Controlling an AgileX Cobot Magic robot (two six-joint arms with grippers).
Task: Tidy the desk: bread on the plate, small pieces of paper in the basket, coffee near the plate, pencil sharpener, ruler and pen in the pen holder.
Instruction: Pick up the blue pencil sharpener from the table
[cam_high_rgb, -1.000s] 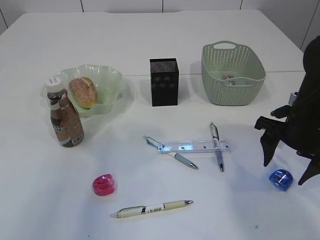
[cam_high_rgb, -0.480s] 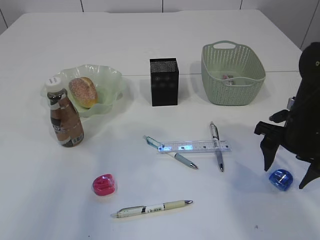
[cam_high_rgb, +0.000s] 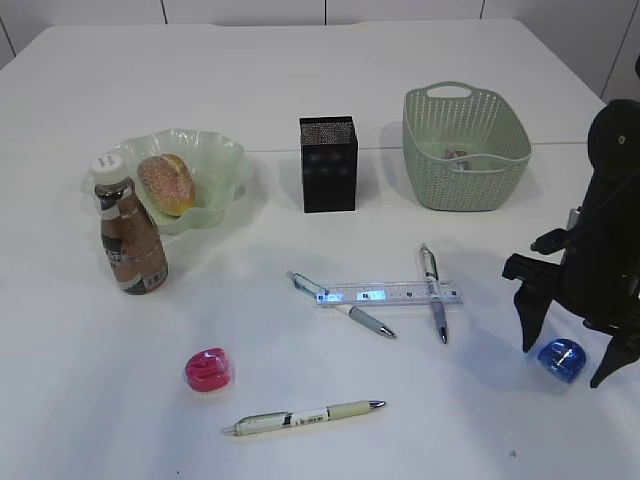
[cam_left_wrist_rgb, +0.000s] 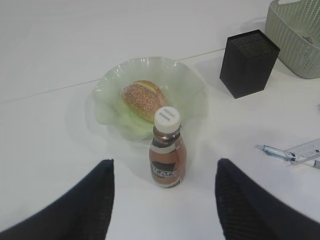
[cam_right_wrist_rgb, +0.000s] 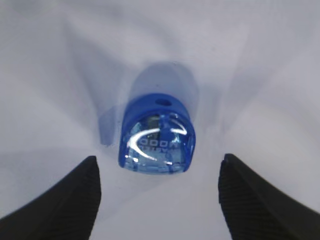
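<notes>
Altogether we count three pens (cam_high_rgb: 303, 416), two sharpeners (cam_high_rgb: 561, 359) and one ruler (cam_high_rgb: 390, 295) lying left-right, with both claws (cam_high_rgb: 568, 362) spread wide.

The right gripper (cam_high_rgb: 564, 350) sits lower than a second ago, its open jaws now straddling the blue pencil sharpener (cam_high_rgb: 561, 359) on the worktop.
</notes>
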